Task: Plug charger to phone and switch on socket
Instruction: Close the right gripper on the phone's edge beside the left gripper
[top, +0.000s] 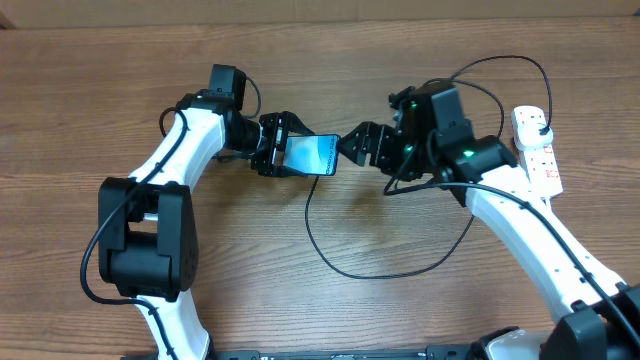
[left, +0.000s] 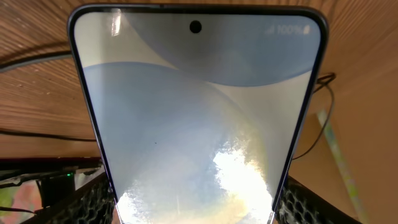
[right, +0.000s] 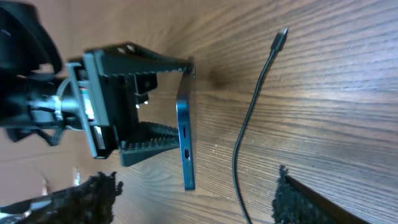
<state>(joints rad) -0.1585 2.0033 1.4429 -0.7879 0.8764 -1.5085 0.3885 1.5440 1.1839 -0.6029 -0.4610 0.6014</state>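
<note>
While the left gripper (top: 278, 147) is closed on the phone (top: 312, 153), its two fingers press the long sides of the phone, and the blue lit screen faces up toward the overhead camera. In the left wrist view the screen (left: 199, 124) fills almost the whole picture, with a black textured pad (left: 93, 202) at each lower corner. The phone is held over the table, not touching it.

Just to the right of the phone is the right gripper (top: 352, 146), pointing at the free short end of the phone, near it but not touching. Its fingers (right: 298, 199) stand wide apart in the right wrist view and nothing is pressed between them. The same view shows the phone from its thin edge (right: 185, 134), with a small dark slot in that edge.

The charger (top: 340, 268) lies on the table as a big loose loop under both grippers. Its connector tip (right: 281, 37) rests on the wood beside the phone, clearly apart from it.

At the far right lies the socket (top: 537, 155), a white strip well apart from the phone, and the black cable runs up to its far end
</note>
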